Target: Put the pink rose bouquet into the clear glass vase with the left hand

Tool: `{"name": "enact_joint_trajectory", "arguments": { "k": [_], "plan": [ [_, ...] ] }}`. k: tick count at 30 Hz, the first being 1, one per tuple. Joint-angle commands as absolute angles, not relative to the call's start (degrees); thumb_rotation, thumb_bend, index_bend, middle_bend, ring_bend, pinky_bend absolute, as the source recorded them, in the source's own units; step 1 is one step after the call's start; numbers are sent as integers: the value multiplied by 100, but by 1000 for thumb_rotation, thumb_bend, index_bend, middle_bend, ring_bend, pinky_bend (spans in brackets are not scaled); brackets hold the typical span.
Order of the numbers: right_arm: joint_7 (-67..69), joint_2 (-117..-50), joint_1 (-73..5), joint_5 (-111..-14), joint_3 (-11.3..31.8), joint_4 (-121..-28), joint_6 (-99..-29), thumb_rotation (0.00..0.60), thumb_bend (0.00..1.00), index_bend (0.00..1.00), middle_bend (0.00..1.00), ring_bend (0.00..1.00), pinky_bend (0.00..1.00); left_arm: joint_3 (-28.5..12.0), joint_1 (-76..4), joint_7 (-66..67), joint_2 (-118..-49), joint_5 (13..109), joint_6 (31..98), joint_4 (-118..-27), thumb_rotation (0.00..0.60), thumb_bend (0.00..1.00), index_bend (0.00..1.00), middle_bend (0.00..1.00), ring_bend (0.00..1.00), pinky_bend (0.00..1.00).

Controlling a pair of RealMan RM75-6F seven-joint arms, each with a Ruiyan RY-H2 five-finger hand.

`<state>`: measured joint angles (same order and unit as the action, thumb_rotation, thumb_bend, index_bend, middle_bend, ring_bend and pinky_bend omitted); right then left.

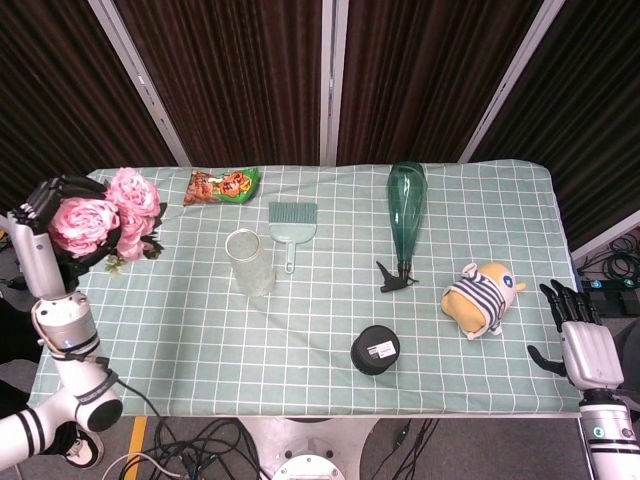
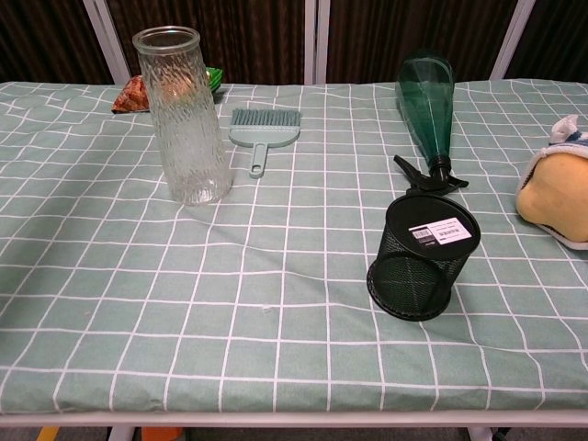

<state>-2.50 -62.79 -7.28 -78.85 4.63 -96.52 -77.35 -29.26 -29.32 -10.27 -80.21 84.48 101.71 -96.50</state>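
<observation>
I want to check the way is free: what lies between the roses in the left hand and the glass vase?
In the head view, only bare checked tablecloth lies between the roses held by the left hand and the vase.

- The left hand (image 1: 48,225) is raised at the far left edge of the head view, its silver back toward the camera and its dark fingers (image 1: 62,187) curled at the top, gripping the pink rose bouquet (image 1: 108,212).
- The white left forearm runs down from that hand to a rounded joint near the lower left corner.
- The right hand (image 1: 577,338) sits low at the lower right, holding nothing, its dark fingers (image 1: 568,300) straight and spread, pointing upward.
- Neither hand shows in the chest view.
</observation>
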Motion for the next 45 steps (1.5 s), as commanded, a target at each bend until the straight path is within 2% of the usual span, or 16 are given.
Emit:
{"name": "enact_joint_trajectory", "arguments": {
  "k": [1, 11, 21, 35, 43, 45],
  "plan": [
    [-243, -6277, -729, -7878, 465, -9647, -7732, 600, 136, 15, 0, 0, 0, -3226, -3200, -1097, -8132, 8320, 10122, -9874, 600, 335, 514, 492, 496, 684],
    [-119, -6309, -730, -7833, 458, -9529, -7675, 600, 137, 16, 0, 0, 0, -3941, -3499, -1453, -8221, 6706, 9346, -11475, 600, 335, 507, 492, 496, 683],
    [59, -6344, -732, -7856, 440, -9368, -7633, 600, 137, 20, 0, 0, 0, -4300, -3822, -1732, -8497, 5810, 8896, -11420, 600, 336, 504, 490, 496, 682],
    [154, -6367, -733, -7827, 431, -9245, -7574, 600, 141, 23, 0, 0, 0, -3944, -4147, -1885, -9091, 6143, 8814, -9929, 600, 335, 503, 488, 496, 680],
    [127, -6377, -739, -7838, 427, -9253, -7573, 600, 141, 23, 0, 0, 0, -3563, -4064, -2022, -9302, 6343, 8723, -9608, 600, 326, 485, 473, 483, 667],
    [123, -6371, -733, -7830, 430, -9257, -7583, 600, 142, 23, 0, 0, 0, -3461, -4015, -2100, -9260, 6368, 8576, -9624, 600, 288, 437, 432, 445, 633]
  ]
}}
